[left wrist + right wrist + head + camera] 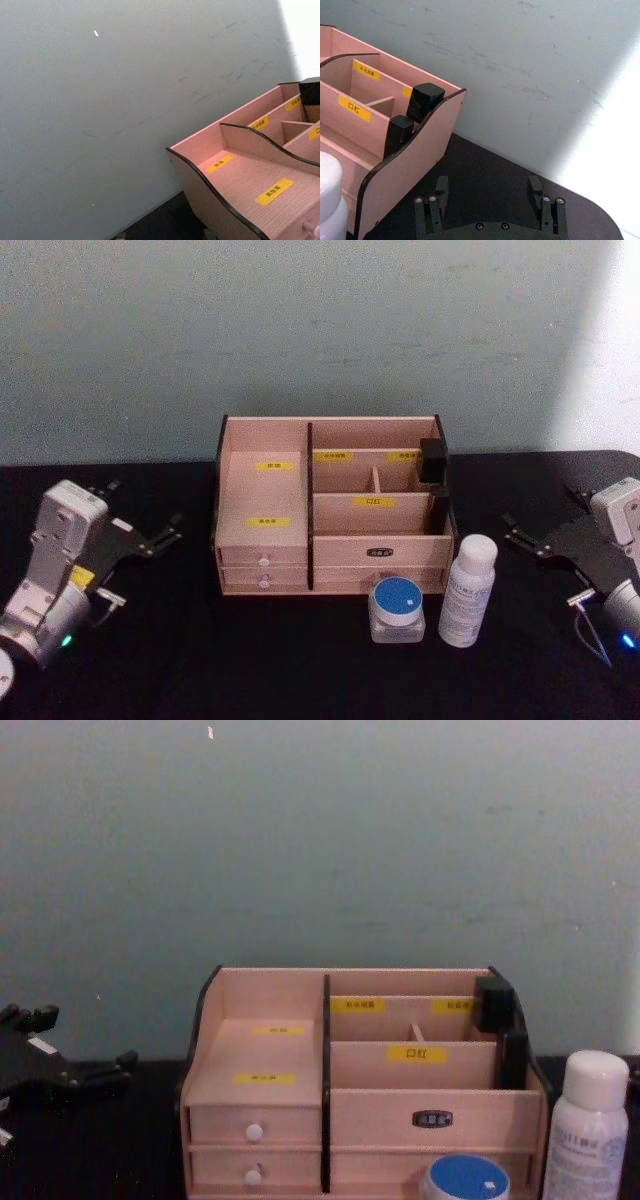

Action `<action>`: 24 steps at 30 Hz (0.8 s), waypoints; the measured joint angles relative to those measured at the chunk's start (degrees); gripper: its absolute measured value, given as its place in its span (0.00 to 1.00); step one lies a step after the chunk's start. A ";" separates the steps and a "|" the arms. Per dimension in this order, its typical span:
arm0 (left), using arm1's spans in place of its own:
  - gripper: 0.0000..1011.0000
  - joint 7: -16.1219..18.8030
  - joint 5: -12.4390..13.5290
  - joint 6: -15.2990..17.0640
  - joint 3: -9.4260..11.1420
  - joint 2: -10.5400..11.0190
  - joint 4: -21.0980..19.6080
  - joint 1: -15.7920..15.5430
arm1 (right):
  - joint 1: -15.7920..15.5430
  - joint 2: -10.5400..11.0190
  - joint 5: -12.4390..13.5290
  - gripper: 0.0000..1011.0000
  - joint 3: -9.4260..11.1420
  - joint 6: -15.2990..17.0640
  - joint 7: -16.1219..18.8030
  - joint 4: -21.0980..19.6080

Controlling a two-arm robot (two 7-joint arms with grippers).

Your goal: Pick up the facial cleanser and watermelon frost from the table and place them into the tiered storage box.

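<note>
The facial cleanser (468, 590), a tall white bottle with a rounded cap, stands upright on the black table just in front of the tiered storage box (380, 551), at its right end. To the bottle's left sits the watermelon frost (397, 608), a squat clear jar with a blue lid. My left gripper (140, 512) hovers open at the far left, well away from both. Far right, my right gripper (545, 518) is open too, its spread fingers (436, 200) empty beside the box's side wall (415, 155). From the chest I see the bottle (592, 1125), the jar (465, 1178) and the box (400, 1120).
Two black blocks (432, 460) stand in the box's right-hand compartments. The left stepped shelf (240, 175) holds nothing. A grey-green wall (320, 330) rises behind the table. Bare black tabletop (200, 660) lies in front of and on both sides of the box.
</note>
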 joint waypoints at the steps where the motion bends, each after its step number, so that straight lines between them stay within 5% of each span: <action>1: 0.99 0.00 0.00 0.00 0.00 0.00 0.00 0.00 | 0.00 0.00 0.00 0.99 0.00 0.00 0.00 0.00; 24: 0.99 0.00 0.00 0.00 0.00 0.00 0.00 0.00 | 0.00 0.00 0.00 0.99 0.00 0.00 0.00 0.00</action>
